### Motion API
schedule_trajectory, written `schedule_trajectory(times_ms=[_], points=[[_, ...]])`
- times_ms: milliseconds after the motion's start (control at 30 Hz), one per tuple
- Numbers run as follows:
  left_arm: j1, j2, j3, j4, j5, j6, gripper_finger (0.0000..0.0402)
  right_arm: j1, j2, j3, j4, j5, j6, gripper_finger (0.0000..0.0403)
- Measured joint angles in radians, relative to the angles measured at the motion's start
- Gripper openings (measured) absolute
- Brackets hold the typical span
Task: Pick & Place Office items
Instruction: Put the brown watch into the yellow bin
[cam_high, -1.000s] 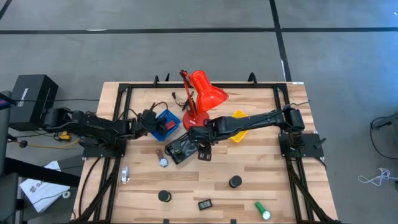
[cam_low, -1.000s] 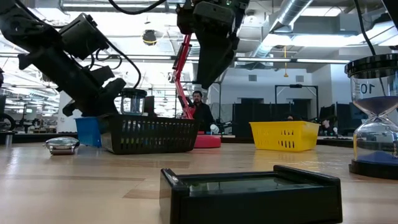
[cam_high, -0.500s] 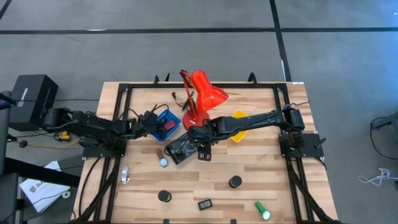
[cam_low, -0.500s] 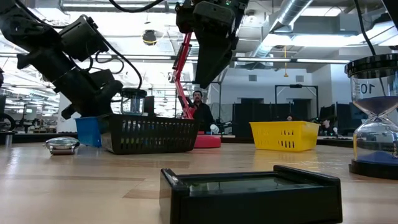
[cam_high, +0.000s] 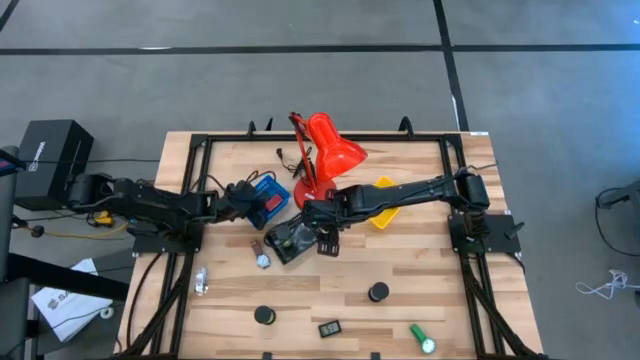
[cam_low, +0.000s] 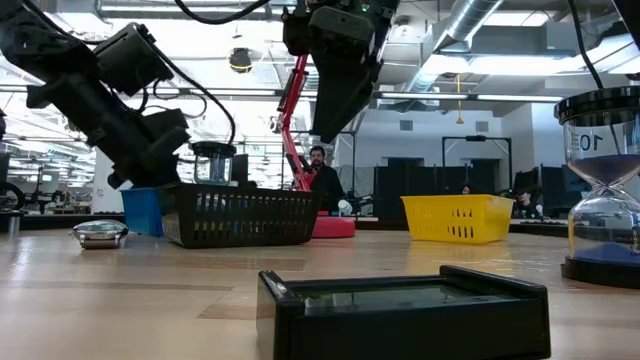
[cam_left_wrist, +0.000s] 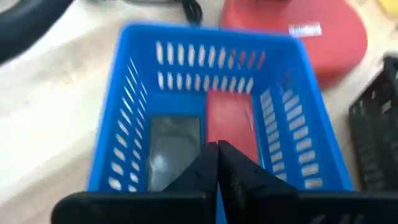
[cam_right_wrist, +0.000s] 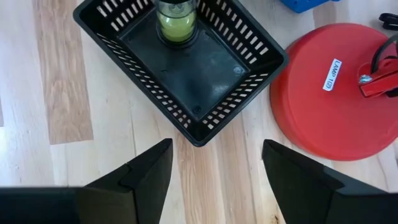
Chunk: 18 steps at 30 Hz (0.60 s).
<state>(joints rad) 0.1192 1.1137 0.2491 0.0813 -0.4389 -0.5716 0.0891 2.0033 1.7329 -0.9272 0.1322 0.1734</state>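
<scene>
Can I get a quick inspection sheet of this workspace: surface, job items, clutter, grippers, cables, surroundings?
Surface: light wooden table in a black frame.
Job's things: red block and dark flat item inside blue slotted basket; green-sand hourglass in black slotted basket; black-capped hourglasses, small black rectangle, green cylinder loose near the front.
Clutter: red desk lamp; yellow basket.
Grippers: left gripper shut, empty, over the blue basket; right gripper open, above the black basket's edge.
Cables: black cable by the lamp.
Surroundings: a seated person behind the table.
</scene>
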Motion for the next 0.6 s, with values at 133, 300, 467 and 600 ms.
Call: schedule_trajectory(times_ms=[133, 300, 467, 600], points=[[-0.019, -0.045, 0.011, -0.003, -0.005, 0.019, 0.0001, 0.0, 0.0, 0.0, -0.003, 0.0, 0.0, 0.024], [-0.109, -0.126, 0.039, 0.016, -0.005, 0.146, 0.0001, 0.018, 0.0, 0.0, -0.066, 0.0, -0.021, 0.024], [-0.207, -0.193, 0.04, 0.086, -0.014, 0.219, 0.0001, 0.057, -0.021, 0.002, -0.157, 0.0, -0.033, 0.024], [-0.275, -0.216, 0.041, 0.143, -0.041, 0.26, 0.0002, 0.085, -0.039, 0.001, -0.259, 0.006, -0.05, 0.024]])
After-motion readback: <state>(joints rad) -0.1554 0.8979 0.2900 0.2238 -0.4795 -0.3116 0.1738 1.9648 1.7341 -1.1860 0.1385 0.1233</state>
